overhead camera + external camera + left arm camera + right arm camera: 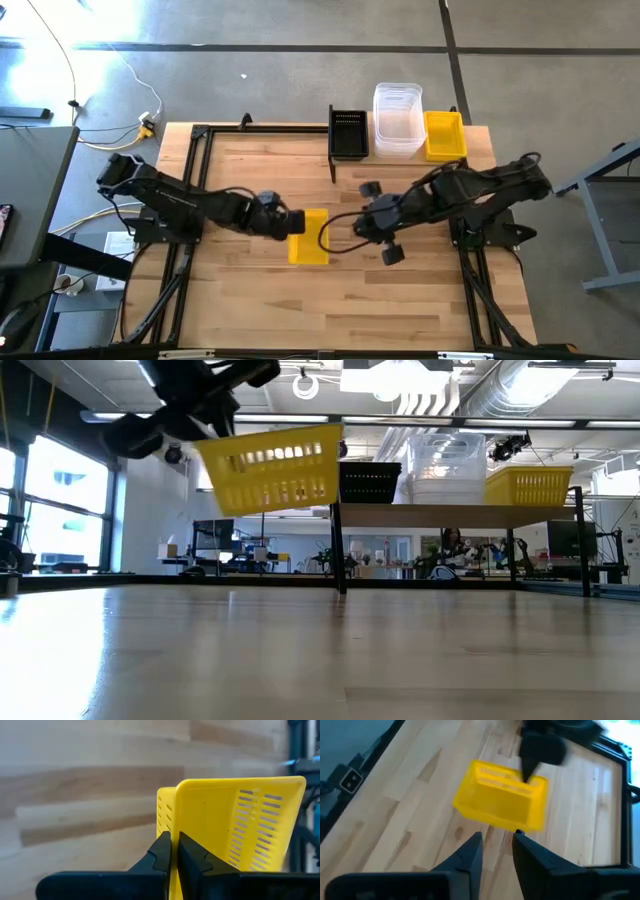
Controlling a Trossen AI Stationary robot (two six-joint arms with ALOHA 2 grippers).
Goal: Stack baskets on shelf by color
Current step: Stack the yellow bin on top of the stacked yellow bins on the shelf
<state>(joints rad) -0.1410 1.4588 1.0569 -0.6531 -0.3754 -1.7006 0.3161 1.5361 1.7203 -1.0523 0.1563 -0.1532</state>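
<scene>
A yellow mesh-sided basket (309, 238) hangs in the air over the middle of the table, held by my left gripper (288, 222), which is shut on it. It shows lifted and tilted in the low view (272, 466). My right gripper (497, 836) is open, just to the right of this basket (500, 802) and not touching it. On the shelf (455, 515) at the far edge stand a black basket (348, 133), clear tubs (398, 120) and a yellow basket (445, 136). My left gripper pinches the rim of the yellow basket's left side wall (173, 822), near a corner, with one finger (161, 854) outside the wall and one (194, 856) inside. It comes slanting down from the table's left. The basket is lifted clear of the table, tilted.
The shelf's black frame legs (340, 550) stand on the far part of the table. Bare wooden tabletop (380, 300) lies near and between the arms. Black frame rails (190, 190) run along the table's left and right sides.
</scene>
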